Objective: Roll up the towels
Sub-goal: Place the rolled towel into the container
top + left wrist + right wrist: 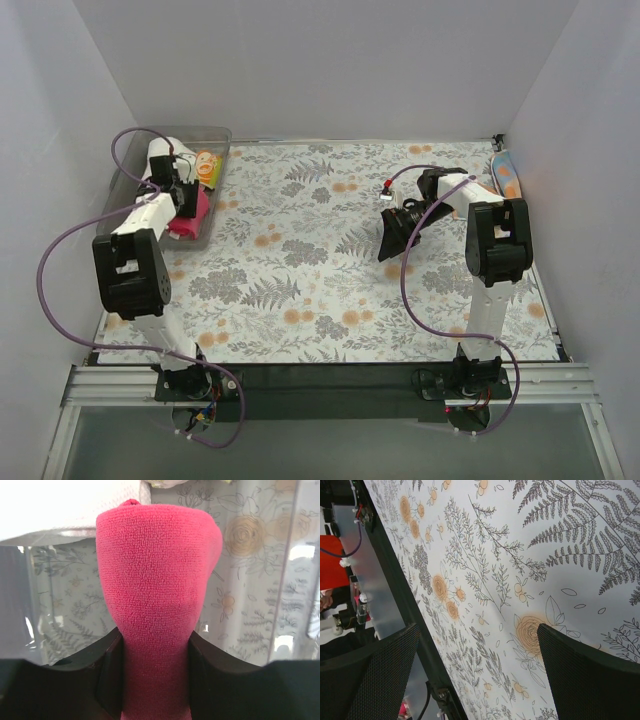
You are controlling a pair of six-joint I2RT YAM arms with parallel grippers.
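My left gripper [155, 680] is shut on a rolled magenta-red towel [157, 575], squeezing it at the waist between both black fingers. In the top view the left gripper [185, 200] holds this towel [192, 218] at the near end of the clear bin [215, 131]. A white towel [60, 505] lies just beyond it in the bin, and a yellow patterned towel [207, 168] sits to the right of the white one. My right gripper [477, 635] hangs open over the floral covering with nothing between its fingers, right of centre [396, 236]. An orange towel [508, 173] lies at the far right edge.
The grey-and-orange floral covering [310, 270] spans the table. White walls close in the back and both sides. Purple cables loop from both arms. The bin's clear wall [300, 555] stands right beside the held towel.
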